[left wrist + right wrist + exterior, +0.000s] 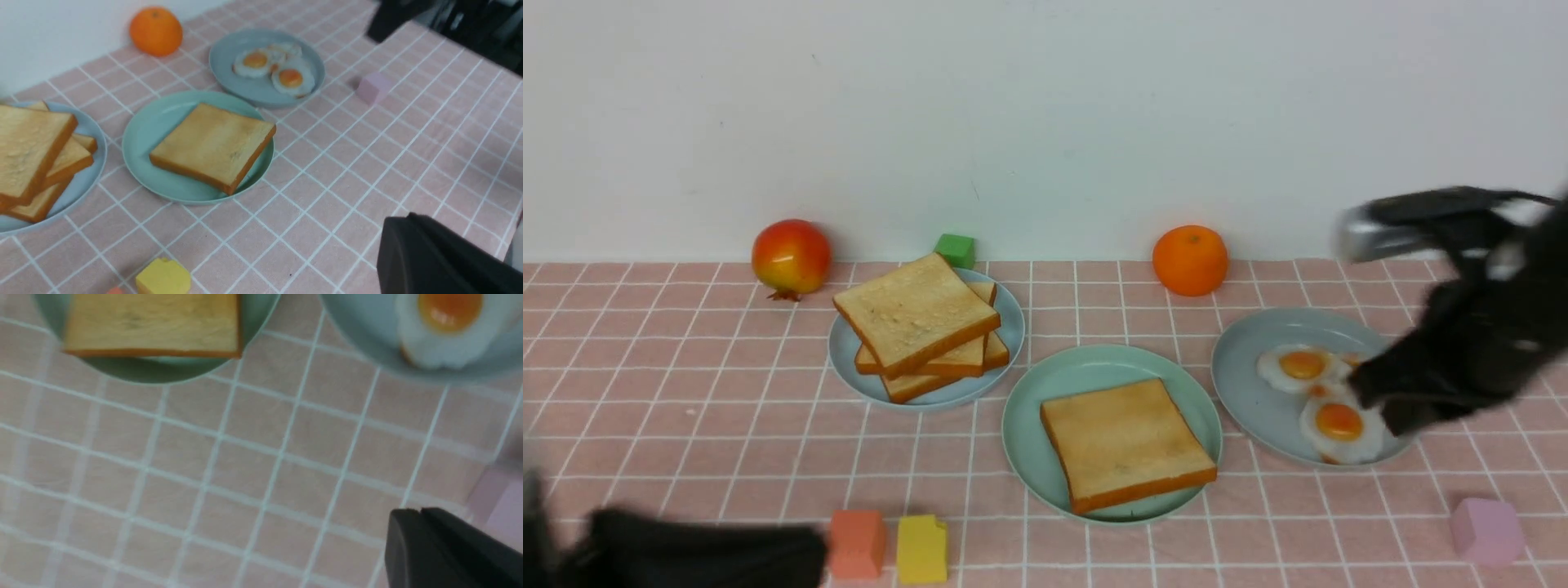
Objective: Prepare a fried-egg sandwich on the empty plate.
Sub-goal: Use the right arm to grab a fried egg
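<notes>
We are working with the nearer right gripper [1376,404], jaws shut; the front fried egg [1339,425] is lying just left of it, the mint-green plate [1045,384] with its toast slice [1127,445] further left.

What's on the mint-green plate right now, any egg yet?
One toast slice lies flat on the mint-green plate, with no egg on top. The plate's middle is hidden under the slice.

Pink checked cloth [686,392]: 3 plates in a row, left blue-grey plate [845,359], mint plate [1045,384] mid, right blue-grey plate [1241,384]. Back: pomegranate [791,256], green block [955,250], orange [1190,260]. Front: salmon block [857,543], yellow block [921,548], pink block [1488,531].
</notes>
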{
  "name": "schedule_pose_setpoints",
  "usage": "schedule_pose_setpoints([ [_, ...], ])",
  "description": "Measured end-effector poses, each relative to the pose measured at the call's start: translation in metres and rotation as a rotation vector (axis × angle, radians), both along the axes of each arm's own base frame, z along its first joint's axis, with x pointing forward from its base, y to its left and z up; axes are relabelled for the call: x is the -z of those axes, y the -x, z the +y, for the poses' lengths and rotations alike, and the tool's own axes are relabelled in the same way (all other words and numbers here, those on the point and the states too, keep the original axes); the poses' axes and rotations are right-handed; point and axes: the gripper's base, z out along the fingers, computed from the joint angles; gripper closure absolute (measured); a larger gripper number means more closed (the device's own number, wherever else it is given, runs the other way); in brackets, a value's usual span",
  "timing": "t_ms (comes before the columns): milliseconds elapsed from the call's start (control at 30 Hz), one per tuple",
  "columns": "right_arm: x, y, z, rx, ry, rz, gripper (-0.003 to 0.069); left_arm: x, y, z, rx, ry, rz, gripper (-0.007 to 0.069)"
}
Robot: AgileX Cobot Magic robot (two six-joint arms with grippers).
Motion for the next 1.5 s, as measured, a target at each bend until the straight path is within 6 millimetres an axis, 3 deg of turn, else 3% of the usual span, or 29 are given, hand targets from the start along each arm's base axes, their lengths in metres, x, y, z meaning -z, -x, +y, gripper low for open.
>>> schedule_pose_setpoints([
  [67,0.017,-0.024,0.015,-0.138,0.116,-0.038,0.0555,0.004,0.010,0.010,-0.001,0.031,-0.027,0.0613],
  [133,0.024,-0.034,0.019,-0.190,0.162,-0.057,0.0538,0.005,0.012,0.012,0.000,0.037,-0.032,0.0613],
  [267,0.052,-0.067,0.025,-0.348,0.314,-0.098,0.0411,0.006,0.013,0.013,0.000,0.039,-0.031,0.0613],
  [333,0.058,-0.074,0.026,-0.385,0.350,-0.107,0.0375,0.006,0.013,0.013,0.000,0.038,-0.030,0.0613],
  [400,0.076,-0.086,0.027,-0.450,0.413,-0.117,0.0276,0.007,0.013,0.013,0.002,0.032,-0.025,0.0613],
  [633,0.105,-0.103,0.029,-0.543,0.486,-0.168,0.0134,0.012,0.015,0.013,0.017,-0.008,0.014,0.0613],
  [967,0.133,-0.116,0.029,-0.656,0.590,-0.188,0.0119,0.013,0.016,0.013,0.020,-0.019,0.024,0.0613],
  [1233,0.138,-0.124,0.029,-0.714,0.655,-0.221,0.0119,0.013,0.016,0.013,0.020,-0.017,0.022,0.0613],
  [1433,0.141,-0.125,0.030,-0.719,0.652,-0.233,0.0165,0.012,0.016,0.013,0.020,-0.012,0.023,0.0613],
  [1500,0.143,-0.126,0.031,-0.724,0.650,-0.237,0.0225,0.012,0.016,0.012,0.022,-0.002,0.031,0.0613],
])
